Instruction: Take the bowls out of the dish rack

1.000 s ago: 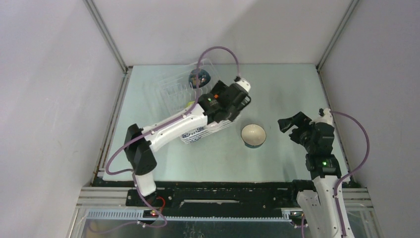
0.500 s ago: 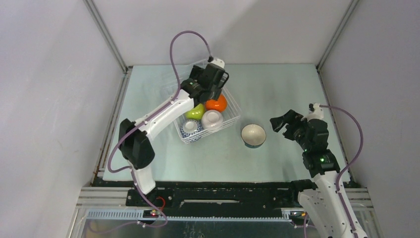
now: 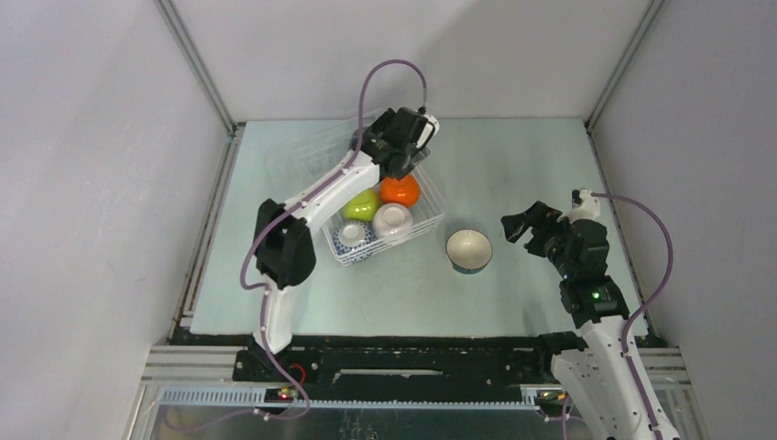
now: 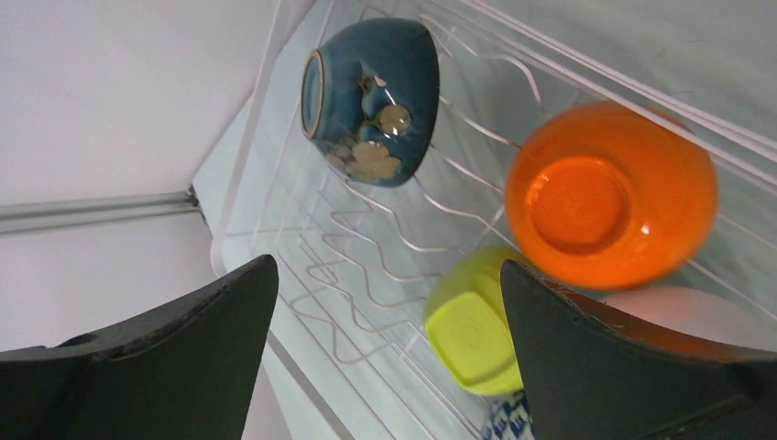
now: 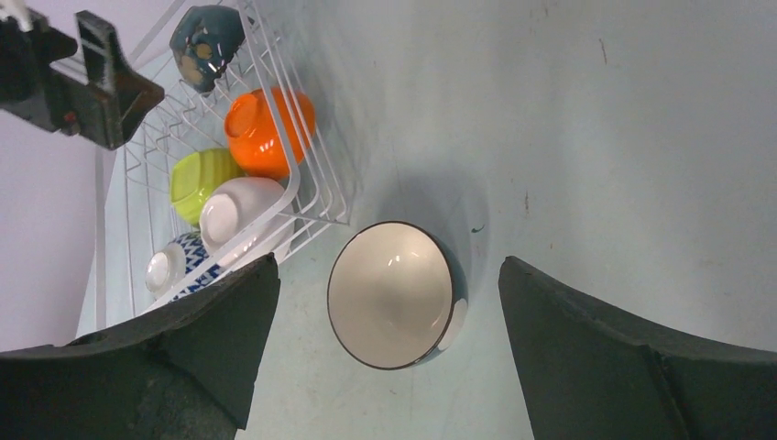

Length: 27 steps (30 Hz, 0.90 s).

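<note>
The white wire dish rack holds an orange bowl, a lime green bowl, a white bowl and a blue-and-white bowl. My left gripper hovers open and empty over the rack's far end. In the left wrist view my left gripper has the dark blue-green bowl, the orange bowl and the lime bowl below it. The teal-and-white bowl stands upright on the table. My right gripper is open and empty, right of it. In the right wrist view my right gripper frames that bowl.
Grey walls with metal frame posts close in the table on three sides. The rack lies just left of the unloaded bowl. The left arm's link stretches across the rack's left half.
The left arm swung from over the rack's near side to its far end, uncovering the bowls. The right gripper shifted slightly left early on, then stayed still.
</note>
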Tool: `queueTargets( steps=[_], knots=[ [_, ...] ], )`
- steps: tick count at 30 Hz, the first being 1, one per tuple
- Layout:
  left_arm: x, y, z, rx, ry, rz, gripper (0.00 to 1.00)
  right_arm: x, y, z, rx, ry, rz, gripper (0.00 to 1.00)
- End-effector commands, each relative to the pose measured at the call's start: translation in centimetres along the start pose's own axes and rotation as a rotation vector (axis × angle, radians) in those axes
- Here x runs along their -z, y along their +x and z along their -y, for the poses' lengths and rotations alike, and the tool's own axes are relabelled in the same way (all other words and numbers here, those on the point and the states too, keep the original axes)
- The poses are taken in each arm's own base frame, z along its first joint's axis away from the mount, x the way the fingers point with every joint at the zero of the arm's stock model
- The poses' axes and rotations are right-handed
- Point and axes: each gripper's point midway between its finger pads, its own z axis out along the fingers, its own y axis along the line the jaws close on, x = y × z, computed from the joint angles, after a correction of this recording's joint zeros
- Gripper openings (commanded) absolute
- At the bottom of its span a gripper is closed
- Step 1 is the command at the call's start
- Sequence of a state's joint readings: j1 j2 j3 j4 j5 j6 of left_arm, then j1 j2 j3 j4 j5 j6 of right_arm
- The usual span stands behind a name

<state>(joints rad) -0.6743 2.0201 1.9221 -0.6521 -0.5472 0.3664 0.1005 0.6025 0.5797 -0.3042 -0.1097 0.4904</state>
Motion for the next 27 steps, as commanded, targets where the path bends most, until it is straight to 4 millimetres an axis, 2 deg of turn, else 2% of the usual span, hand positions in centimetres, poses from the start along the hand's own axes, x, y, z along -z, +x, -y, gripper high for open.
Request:
queueTargets(
  steps=[1, 6, 14, 17, 22, 27],
  knots=[
    [-1.0, -2.3, -2.8, -0.083, -0.080, 0.025, 1.00, 0.4, -2.5, -1.3, 0.051, -0.034, 0.074, 0.98],
    [-2.8, -2.8, -3.6, -0.097, -0.092, 0.030, 1.00, 0.3, -2.5, -1.3, 0.054, -0.032, 0.076, 0.98],
    [-4.7, -1.6, -4.3, -0.115, -0.048, 0.015, 1.00, 0.2, -2.7, -1.2, 0.057, -0.031, 0.082, 0.98],
    [-5.4, -1.0, -4.1, -0.128, -0.028, 0.005, 1.00, 0.0, -2.6, -1.3, 0.056, -0.036, 0.076, 0.98],
    [-6.5, 0.3, -2.6, -0.173, 0.081, 0.001, 1.00, -0.2, -2.4, -1.2, 0.053, -0.032, 0.070, 0.98],
    [-7.6, 0.3, -2.2, -0.174, 0.107, 0.015, 1.00, -0.2, -2.6, -1.3, 0.054, -0.034, 0.074, 0.98]
  ],
)
